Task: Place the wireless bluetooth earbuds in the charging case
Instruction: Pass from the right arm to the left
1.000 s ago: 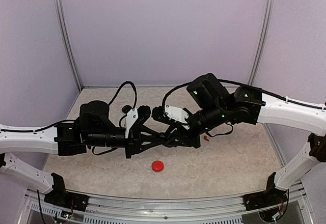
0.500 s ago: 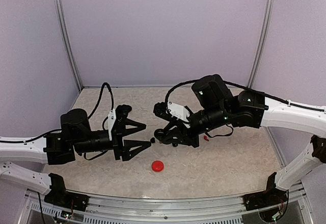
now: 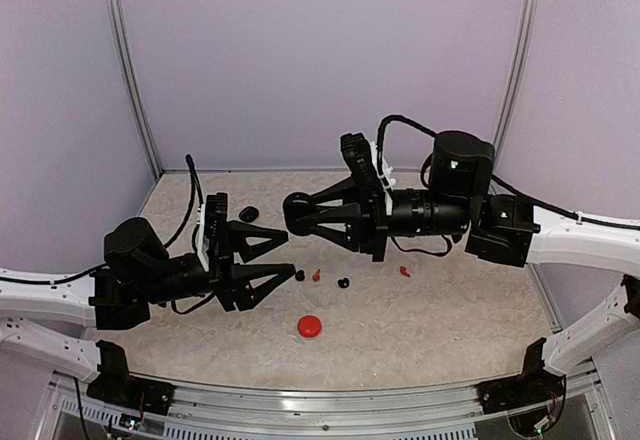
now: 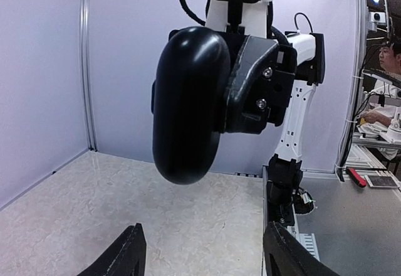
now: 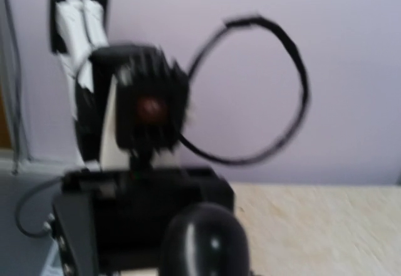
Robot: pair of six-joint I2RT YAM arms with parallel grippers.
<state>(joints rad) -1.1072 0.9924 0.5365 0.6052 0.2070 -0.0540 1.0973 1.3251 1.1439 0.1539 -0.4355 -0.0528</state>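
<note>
My right gripper (image 3: 300, 212) hangs above the table's middle, shut on a black pebble-like charging case (image 3: 293, 207). In the left wrist view the same case (image 4: 191, 103) fills the centre, looks closed, and is pinched from the right. It shows blurred at the bottom of the right wrist view (image 5: 203, 238). My left gripper (image 3: 283, 256) is open and empty, low and to the left of the case, its fingertips (image 4: 125, 257) wide apart. On the table below lie tiny earbuds: a black one (image 3: 299, 275), a red one (image 3: 316, 276), another black one (image 3: 343, 283) and a red one (image 3: 404, 271) farther right.
A red pebble-like case (image 3: 310, 326) lies near the front of the table. A small dark object (image 3: 248, 213) sits at the back left, beside the left arm's cable. Purple walls with metal posts enclose the table on three sides.
My left gripper opened and drew back to the left. The right gripper rose and swung level with the black case in it, and earbuds now show on the table beneath.
</note>
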